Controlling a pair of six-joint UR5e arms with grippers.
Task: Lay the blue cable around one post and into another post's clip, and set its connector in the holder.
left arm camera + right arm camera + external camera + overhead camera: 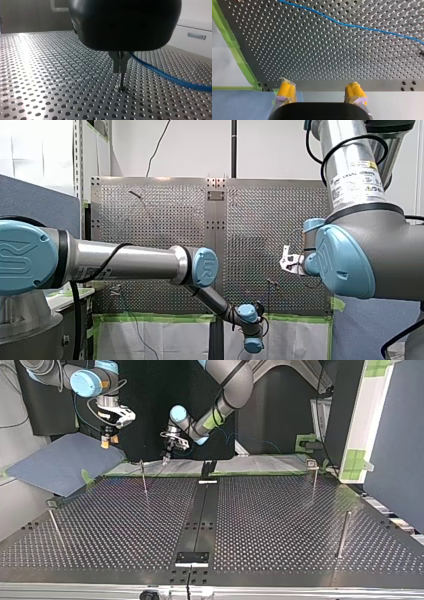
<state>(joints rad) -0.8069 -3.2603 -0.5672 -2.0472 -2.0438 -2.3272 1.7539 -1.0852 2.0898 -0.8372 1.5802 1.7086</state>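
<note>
My left gripper (120, 72) hangs low near the arm-side edge of the tabletop (50, 75), jaws pinched shut on the blue cable (172, 78) (probably to steer it toward the nearby post (144, 479)), which hangs off that edge, while my right gripper (319, 84), yellow pads (285, 90) wide apart and empty, hovers off that edge, out of the way.

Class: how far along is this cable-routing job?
Done: nothing; the thin blue cable hangs off the arm-side edge of the perforated metal table, and the slim metal posts stand bare. In hand: my left gripper, jaws shut, seems to hold the cable; my right gripper is open, empty. Left: post, clip and holder steps.
</note>
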